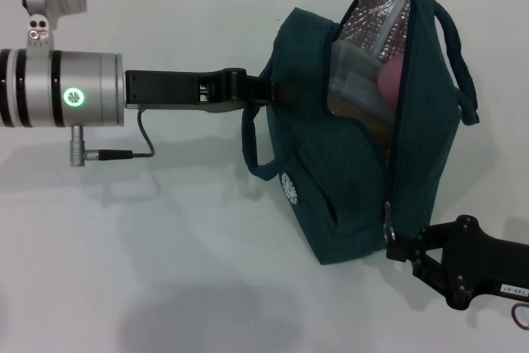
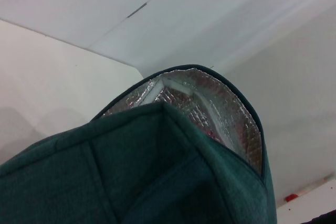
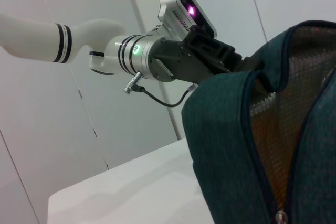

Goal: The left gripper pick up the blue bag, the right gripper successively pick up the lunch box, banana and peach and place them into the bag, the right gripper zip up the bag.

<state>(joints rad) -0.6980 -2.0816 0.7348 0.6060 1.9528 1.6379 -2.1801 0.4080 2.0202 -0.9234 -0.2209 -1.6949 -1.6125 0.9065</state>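
Note:
The blue bag (image 1: 355,188) lies tilted on the white table with its mouth open and the silver foil lining (image 1: 376,14) showing. Inside I see the clear lunch box (image 1: 354,80) and the pink peach (image 1: 390,80); the banana is hidden. My left gripper (image 1: 269,93) reaches in from the left and is shut on the bag's upper edge by a handle. My right gripper (image 1: 393,247) sits at the bag's lower right corner, its tips closed on the zipper pull (image 1: 387,222) at the low end of the open zip. The bag (image 2: 157,171) fills the lower part of the left wrist view.
A white table (image 1: 165,270) spreads to the left and front of the bag. A black cable (image 1: 140,142) hangs under the left wrist. The bag's second handle (image 1: 463,64) sticks out on the right side. The left arm (image 3: 131,53) shows above the bag (image 3: 231,129) in the right wrist view.

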